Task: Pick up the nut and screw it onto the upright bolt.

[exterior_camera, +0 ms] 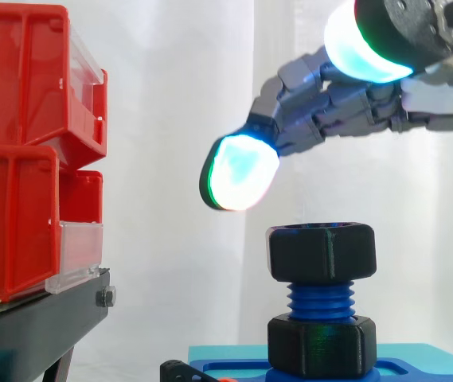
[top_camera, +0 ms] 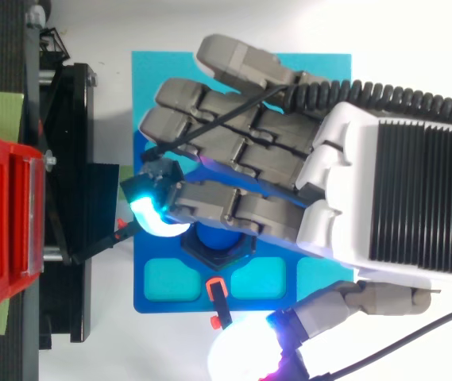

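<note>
Side view: hand [exterior_camera: 329, 103] hovers upper right, fingers apart, holding nothing.
Black nut [exterior_camera: 322, 251] sits atop blue bolt [exterior_camera: 320, 301], lower centre.

Stacked red bins [exterior_camera: 19, 87] sit on a black stand [exterior_camera: 43, 322] before a white curtain [exterior_camera: 170, 95], beside a blue plate [top_camera: 150, 79].

The nut [exterior_camera: 322, 251] sits atop the upright bolt [exterior_camera: 322, 302], bins [exterior_camera: 19, 183] stacked left, the hand [exterior_camera: 353, 103] above.
</note>
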{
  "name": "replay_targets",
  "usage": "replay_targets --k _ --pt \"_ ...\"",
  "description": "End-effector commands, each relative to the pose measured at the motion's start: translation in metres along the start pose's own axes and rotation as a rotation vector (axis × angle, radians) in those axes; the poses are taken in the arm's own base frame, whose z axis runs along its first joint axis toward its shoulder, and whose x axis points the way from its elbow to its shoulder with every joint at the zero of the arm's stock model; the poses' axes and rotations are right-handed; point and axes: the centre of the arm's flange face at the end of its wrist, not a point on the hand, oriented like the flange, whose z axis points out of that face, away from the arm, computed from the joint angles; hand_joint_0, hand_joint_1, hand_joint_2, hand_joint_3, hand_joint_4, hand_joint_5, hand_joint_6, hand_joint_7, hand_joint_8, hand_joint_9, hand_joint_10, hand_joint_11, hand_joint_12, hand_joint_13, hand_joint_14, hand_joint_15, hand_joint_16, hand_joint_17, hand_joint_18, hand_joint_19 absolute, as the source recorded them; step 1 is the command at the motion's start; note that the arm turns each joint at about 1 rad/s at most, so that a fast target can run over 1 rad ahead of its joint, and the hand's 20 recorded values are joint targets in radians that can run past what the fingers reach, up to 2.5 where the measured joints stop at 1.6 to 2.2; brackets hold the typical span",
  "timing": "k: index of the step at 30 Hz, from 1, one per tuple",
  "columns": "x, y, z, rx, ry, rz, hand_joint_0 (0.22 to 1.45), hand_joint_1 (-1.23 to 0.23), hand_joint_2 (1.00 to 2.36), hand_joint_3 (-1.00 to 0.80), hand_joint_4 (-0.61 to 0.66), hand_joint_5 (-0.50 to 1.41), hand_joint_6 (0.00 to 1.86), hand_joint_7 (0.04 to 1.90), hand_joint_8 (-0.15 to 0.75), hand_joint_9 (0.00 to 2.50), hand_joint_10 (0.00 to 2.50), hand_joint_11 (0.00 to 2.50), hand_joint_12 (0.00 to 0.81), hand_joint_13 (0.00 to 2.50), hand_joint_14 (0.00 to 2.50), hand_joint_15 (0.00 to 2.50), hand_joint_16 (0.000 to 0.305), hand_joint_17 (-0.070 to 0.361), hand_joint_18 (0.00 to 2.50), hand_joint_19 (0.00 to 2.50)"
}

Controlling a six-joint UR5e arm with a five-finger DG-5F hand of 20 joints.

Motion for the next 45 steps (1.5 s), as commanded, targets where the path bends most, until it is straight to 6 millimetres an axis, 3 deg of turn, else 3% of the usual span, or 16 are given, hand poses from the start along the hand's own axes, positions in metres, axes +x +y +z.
replay_targets --k 1,3,31,45 --pt "0.018 -0.005 -0.005 -0.002 -0.001 0.018 0.46 -0.12 1.0 -0.5 0.21 -0.22 0.5 0.66 0.256 0.19 0.0 0.0 0.357 0.02 0.0 0.0 0.047 0.106 0.0 0.0" --pt "0.025 -0.007 -0.007 -0.005 -0.02 0.029 0.46 -0.12 1.0 -0.5 0.21 -0.22 0.5 0.66 0.256 0.19 0.0 0.0 0.357 0.02 0.0 0.0 0.047 0.106 0.0 0.0" --pt "0.026 -0.017 -0.008 0.006 -0.012 0.031 0.47 -0.16 1.0 -0.5 0.26 -0.18 0.5 0.95 0.283 0.27 0.0 0.0 0.341 0.06 0.0 0.0 0.042 0.095 0.0 0.0" --pt "0.023 -0.037 -0.01 0.02 0.01 0.023 0.48 -0.21 1.0 -0.5 0.26 -0.15 0.5 1.15 0.296 0.32 0.0 0.0 0.336 0.11 0.0 0.0 0.04 0.09 0.0 0.0"
